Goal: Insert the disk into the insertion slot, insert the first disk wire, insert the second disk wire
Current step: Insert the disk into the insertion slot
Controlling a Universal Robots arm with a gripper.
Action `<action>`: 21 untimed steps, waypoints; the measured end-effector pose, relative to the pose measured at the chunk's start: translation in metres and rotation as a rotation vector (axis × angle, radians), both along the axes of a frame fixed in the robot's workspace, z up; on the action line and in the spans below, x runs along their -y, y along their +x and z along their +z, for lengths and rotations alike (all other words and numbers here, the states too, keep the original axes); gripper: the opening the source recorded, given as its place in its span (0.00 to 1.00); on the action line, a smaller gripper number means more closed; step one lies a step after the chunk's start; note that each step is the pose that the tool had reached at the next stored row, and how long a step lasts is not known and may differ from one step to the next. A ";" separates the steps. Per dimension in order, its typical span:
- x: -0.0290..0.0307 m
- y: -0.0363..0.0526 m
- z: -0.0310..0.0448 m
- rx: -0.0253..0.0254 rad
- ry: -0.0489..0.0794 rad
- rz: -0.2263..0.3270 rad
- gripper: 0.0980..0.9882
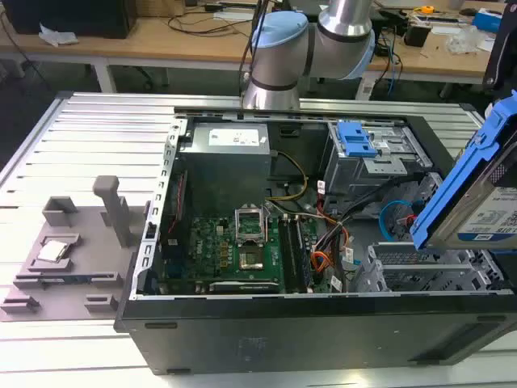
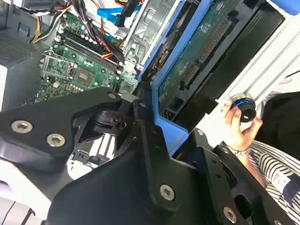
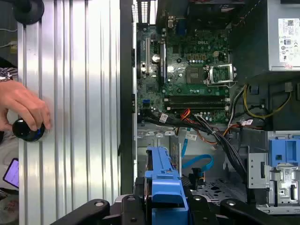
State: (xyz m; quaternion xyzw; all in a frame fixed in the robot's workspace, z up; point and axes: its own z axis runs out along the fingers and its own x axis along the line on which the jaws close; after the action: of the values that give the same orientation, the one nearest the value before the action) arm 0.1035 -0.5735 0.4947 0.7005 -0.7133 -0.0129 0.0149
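The disk [image 1: 485, 190], silver with a white label in a bright blue carrier, hangs tilted above the open computer case at the exterior view's right. My gripper [image 2: 171, 129] is shut on it, with black fingers [image 2: 140, 117] clamping the carrier's sides; its green circuit-board underside [image 2: 206, 42] faces the second wrist camera. In the first wrist view the carrier's blue end [image 3: 161, 168] sits between the gripper [image 3: 165, 197]. The insertion slot [image 1: 420, 271], a perforated grey metal cage, lies just below the disk with a gap between them. A blue cable [image 3: 199, 161] and a bundle of wires [image 3: 211, 133] lie loose beside it.
A second grey bay with a wide blue latch [image 1: 355, 137] sits further back. The motherboard [image 1: 234, 250] and power supply [image 1: 234, 141] take up the case's left half in the exterior view. A person's hand [image 3: 23, 110] holds a black knob on the ribbed table. A grey fixture [image 1: 73, 250] lies at the exterior view's left.
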 end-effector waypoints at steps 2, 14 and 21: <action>0.0000 -0.0001 -0.0119 -0.0003 0.000 0.000 0.30; 0.0000 0.0000 -0.0269 -0.0003 0.000 0.000 0.30; 0.0000 0.0000 -0.0357 -0.0003 0.000 0.000 0.30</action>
State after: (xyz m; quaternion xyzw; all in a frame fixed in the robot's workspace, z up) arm 0.1034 -0.5735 0.4591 0.7005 -0.7134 -0.0129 0.0151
